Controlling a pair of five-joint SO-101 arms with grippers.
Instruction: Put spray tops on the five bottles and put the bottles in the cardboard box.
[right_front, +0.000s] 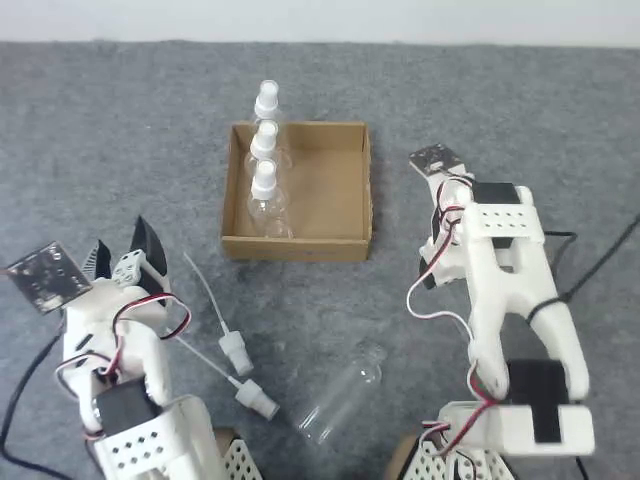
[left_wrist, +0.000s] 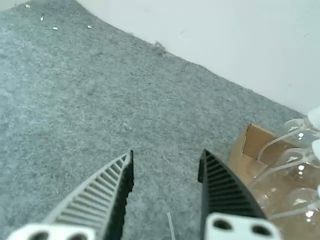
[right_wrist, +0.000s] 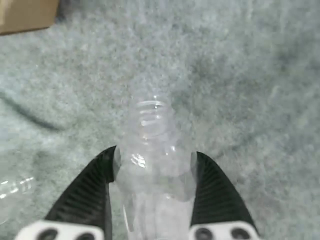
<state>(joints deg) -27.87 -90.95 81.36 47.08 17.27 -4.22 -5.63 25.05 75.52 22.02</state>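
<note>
- Bottles: three capped bottles (right_front: 266, 190) stand in a row along the left wall of the box (right_front: 300, 246), as the high view shows it.
- Left gripper (left_wrist: 165, 160): part open, nothing between the fingers. It hangs over bare mat (left_wrist: 75, 90), left of the box and nearer my base.
- Right gripper (right_wrist: 155, 152): fingers (right_wrist: 95, 190) pressed against both sides of the held bottle (right_wrist: 152, 120). That bottle has no cap, and its neck points away from my wrist, over the mat.
- Right arm (right_front: 505, 270) sits just right of the box.
- Loose bottle (right_front: 340, 395): uncapped, on its side on the mat between my two arms, nearer my bases than the box.
- Two spray tops (right_front: 236, 352) with long tubes lie on the mat just left of the loose bottle, not touching it.
</note>
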